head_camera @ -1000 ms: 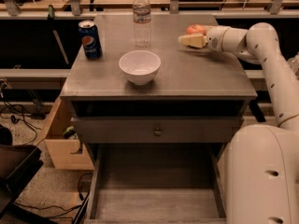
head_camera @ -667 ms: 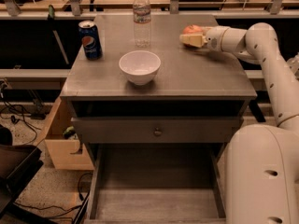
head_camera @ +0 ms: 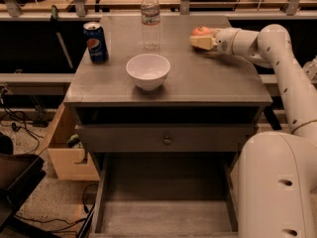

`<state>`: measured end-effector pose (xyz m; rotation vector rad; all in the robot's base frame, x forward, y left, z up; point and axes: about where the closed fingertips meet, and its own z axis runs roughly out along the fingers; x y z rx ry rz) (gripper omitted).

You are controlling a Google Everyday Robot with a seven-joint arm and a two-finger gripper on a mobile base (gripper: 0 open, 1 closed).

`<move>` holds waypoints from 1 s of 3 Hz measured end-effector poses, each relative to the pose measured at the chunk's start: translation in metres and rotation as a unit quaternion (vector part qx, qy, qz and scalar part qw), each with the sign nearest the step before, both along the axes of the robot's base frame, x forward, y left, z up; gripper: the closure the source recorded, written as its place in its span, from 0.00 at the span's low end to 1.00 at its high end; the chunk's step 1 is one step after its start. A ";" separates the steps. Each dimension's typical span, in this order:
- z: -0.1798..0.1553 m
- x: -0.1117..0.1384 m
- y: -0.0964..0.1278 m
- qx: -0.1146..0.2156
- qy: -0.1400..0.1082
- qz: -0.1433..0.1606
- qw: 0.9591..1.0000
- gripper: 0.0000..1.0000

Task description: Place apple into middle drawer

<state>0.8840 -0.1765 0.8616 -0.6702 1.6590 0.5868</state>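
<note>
At the far right of the cabinet top (head_camera: 208,86), the gripper (head_camera: 203,42) lies low over the surface, reaching in from the right on the white arm (head_camera: 277,58). The apple (head_camera: 200,31) sits right at its tip, touching it. The claw is closed on the fruit.

Just to the left stands a water bottle (head_camera: 150,19). Nearer the front is a white bowl (head_camera: 148,71), and at the left a soda can (head_camera: 95,42). Below, under a shut drawer front (head_camera: 167,139) with a small knob, the middle drawer (head_camera: 163,217) is pulled out, showing its plank floor.

So the drawer looks ready, but the apple is up on top, well apart from it. Carrying it down and letting go appear left to do. The apple is small and round, red-orange with a paler patch, and smaller than the bowl.
</note>
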 end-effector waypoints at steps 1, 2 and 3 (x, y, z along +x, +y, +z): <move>-0.001 0.000 0.002 0.000 0.001 0.001 1.000 1.00; 0.022 -0.013 0.012 -0.013 -0.007 0.026 1.000 1.00; 0.067 -0.056 0.011 -0.051 -0.023 0.061 0.997 1.00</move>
